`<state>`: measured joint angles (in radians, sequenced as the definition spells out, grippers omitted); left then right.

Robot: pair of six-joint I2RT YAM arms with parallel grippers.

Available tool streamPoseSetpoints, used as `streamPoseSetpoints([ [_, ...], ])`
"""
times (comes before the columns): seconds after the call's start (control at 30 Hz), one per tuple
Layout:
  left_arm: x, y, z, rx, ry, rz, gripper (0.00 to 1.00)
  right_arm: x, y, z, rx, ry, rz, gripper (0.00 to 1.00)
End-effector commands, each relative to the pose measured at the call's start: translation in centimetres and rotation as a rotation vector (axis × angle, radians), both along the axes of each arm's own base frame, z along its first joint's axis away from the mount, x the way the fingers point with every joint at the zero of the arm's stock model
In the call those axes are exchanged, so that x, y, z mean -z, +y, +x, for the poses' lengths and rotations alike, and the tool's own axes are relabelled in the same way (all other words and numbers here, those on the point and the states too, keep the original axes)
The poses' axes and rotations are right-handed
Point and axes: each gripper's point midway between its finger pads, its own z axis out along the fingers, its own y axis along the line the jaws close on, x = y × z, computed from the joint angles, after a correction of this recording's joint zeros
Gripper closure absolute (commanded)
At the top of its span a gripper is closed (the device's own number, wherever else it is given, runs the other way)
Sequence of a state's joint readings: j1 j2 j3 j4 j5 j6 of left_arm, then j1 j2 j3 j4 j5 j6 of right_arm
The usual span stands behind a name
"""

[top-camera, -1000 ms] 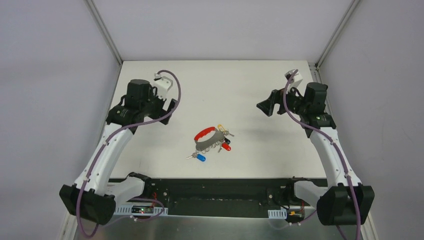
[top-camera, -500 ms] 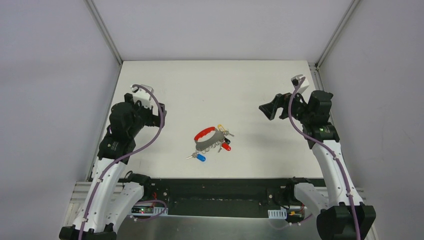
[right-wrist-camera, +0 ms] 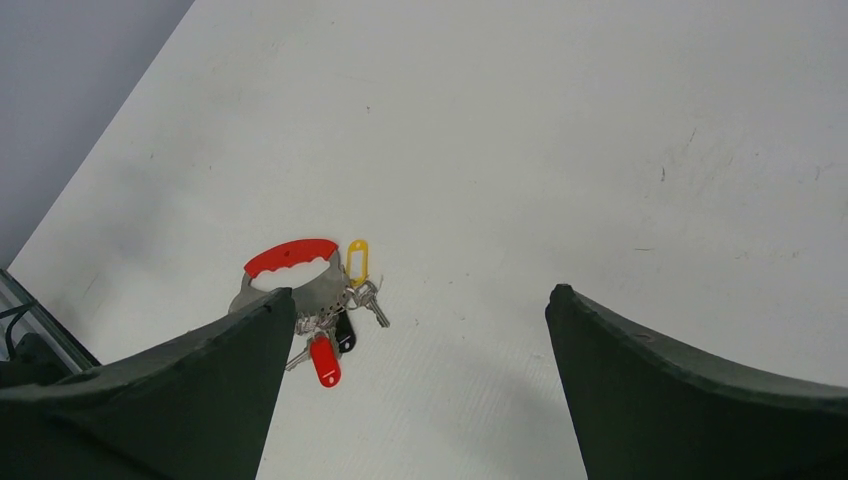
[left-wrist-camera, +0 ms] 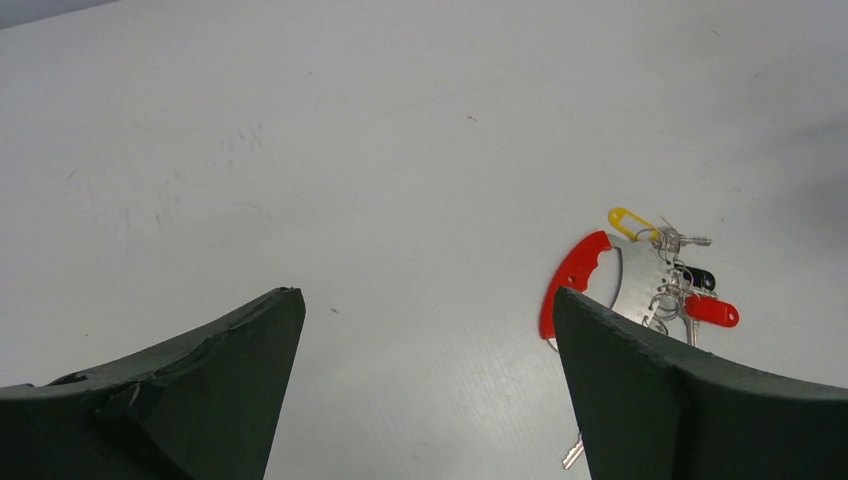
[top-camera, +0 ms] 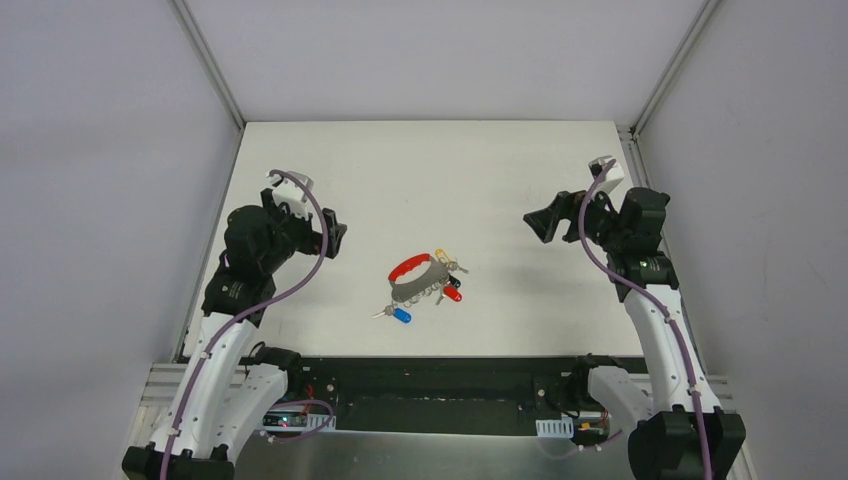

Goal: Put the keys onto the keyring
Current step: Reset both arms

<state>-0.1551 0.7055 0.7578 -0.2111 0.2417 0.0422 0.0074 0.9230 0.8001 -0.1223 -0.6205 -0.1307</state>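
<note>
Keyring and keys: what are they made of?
The keyring has a bright, matte red half that looks like plastic. Its grey half with small shiny clips looks metallic, though it's too small to be sure. The keys look like silver metal, pale and glinting. Their coloured tags look like smooth plastic.

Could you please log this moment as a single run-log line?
left gripper: open, empty | right gripper: open, empty | keyring: flat on table, between arms | keys: clustered at its grey half, attachment unclear
</note>
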Motion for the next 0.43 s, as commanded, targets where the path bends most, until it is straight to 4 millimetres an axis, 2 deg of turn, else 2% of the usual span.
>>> streamPoseSetpoints([
  [0.0,-1.38,-0.75,-0.14,0.047,-0.020,-0.030,0.01,-1.20,-0.53,0.48,0.019,-0.046,0.022,0.00],
  [0.27,-0.62,-0.70,-0.06,0.056,0.006,-0.039,0.01,-0.63,-0.52,0.63,0.007,-0.025,0.030,0.00],
  [0.4,-0.75,-0.72,-0.16,0.062,0.009,-0.046,0.01,-1.26,-0.62,0.34,-0.001,-0.033,0.033,0.00],
])
